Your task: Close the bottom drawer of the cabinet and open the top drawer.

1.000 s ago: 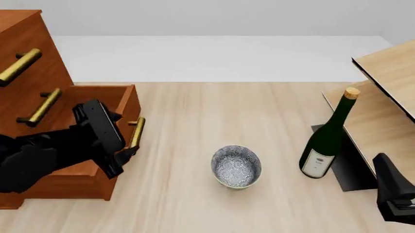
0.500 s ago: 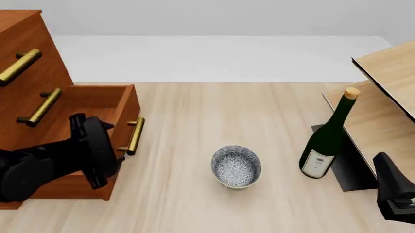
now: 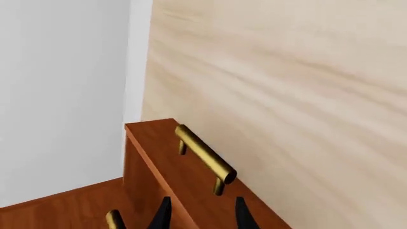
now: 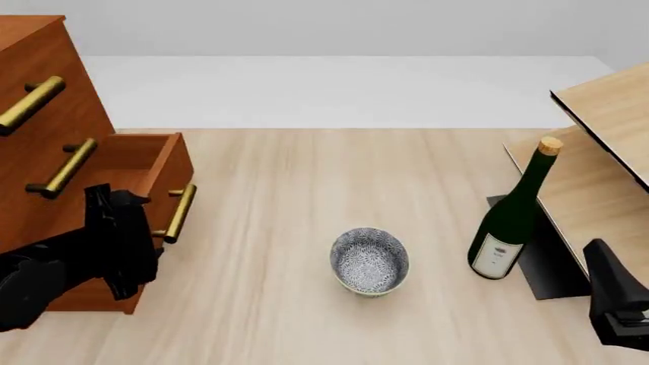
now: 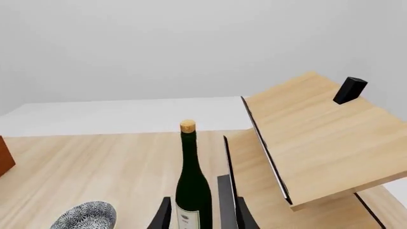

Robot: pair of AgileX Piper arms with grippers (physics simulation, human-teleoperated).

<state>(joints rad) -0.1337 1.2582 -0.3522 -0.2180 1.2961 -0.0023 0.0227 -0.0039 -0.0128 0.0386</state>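
The cabinet (image 4: 41, 53) stands at the table's far left. Its top drawer (image 4: 73, 106) is shut, with its brass handle (image 4: 30, 103) showing. The bottom drawer (image 4: 175, 176) sticks out partway. My left gripper (image 4: 140, 237) is at that drawer's front, beside its brass handle (image 4: 181, 214). In the left wrist view the drawer front (image 3: 171, 171) and the handle (image 3: 205, 157) lie just past the open left gripper (image 3: 202, 219), with nothing between the fingers. My right gripper (image 4: 616, 308) rests open at the near right; the right wrist view shows the right gripper (image 5: 200, 217).
A patterned bowl (image 4: 369, 261) sits mid-table. A green wine bottle (image 4: 509, 217) stands at the right, beyond my right gripper, also seen as the bottle (image 5: 192, 191). A pale wooden shelf unit (image 4: 609, 144) fills the right edge. The middle drawer's handle (image 4: 63, 167) is above the left arm.
The bottom drawer has slid back toward the cabinet, and the left gripper has moved left with it. The right arm has stayed still.
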